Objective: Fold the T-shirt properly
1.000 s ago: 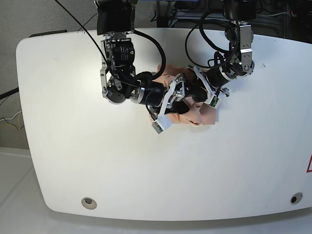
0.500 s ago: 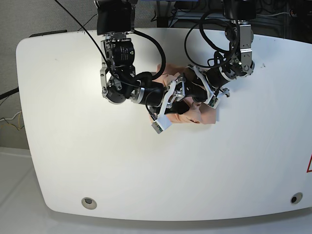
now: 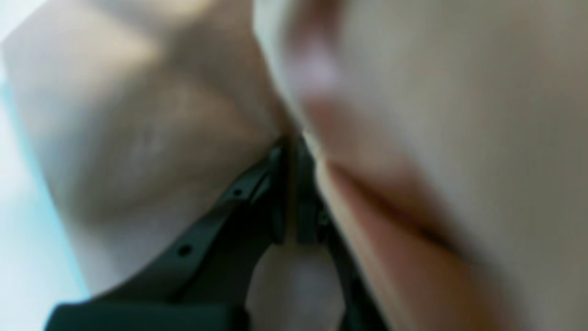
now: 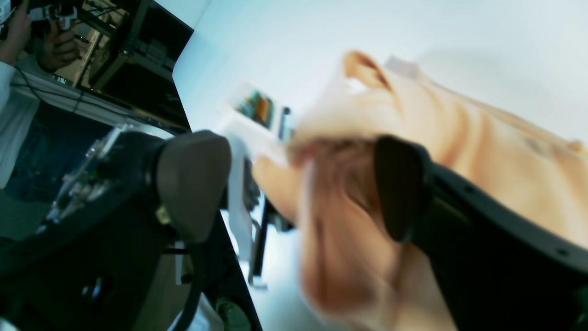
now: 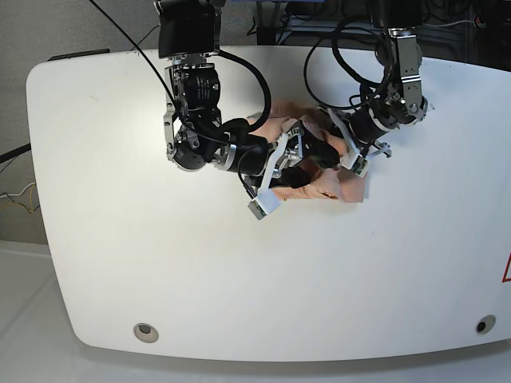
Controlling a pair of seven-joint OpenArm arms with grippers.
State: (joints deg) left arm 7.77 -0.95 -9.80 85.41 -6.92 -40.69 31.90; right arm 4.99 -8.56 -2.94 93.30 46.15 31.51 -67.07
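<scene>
The peach T-shirt (image 5: pixel 323 187) lies bunched in a small heap at the middle of the white table (image 5: pixel 160 255), between both arms. My left gripper (image 3: pixel 290 193) is shut, its black fingers pinching a fold of the T-shirt (image 3: pixel 138 138), which fills that blurred view. In the base view the left gripper (image 5: pixel 331 150) comes in from the right. My right gripper (image 4: pixel 298 184) stands wide open, with a crumpled lump of the T-shirt (image 4: pixel 482 151) between its two pads. In the base view the right gripper (image 5: pixel 297 158) reaches in from the left, and the arms hide much of the cloth.
Black cables (image 5: pixel 263 80) loop above the heap near both arms. Two round holes (image 5: pixel 144 331) (image 5: pixel 485 325) sit near the table's front edge. A red mark (image 5: pixel 507 267) shows at the right edge. Shelving and a person's hands (image 4: pixel 27 37) are beyond the table.
The left arm has shifted right and slightly back, dragging the pinched cloth with it, so the heap's right edge reaches further right. The right arm has barely moved.
</scene>
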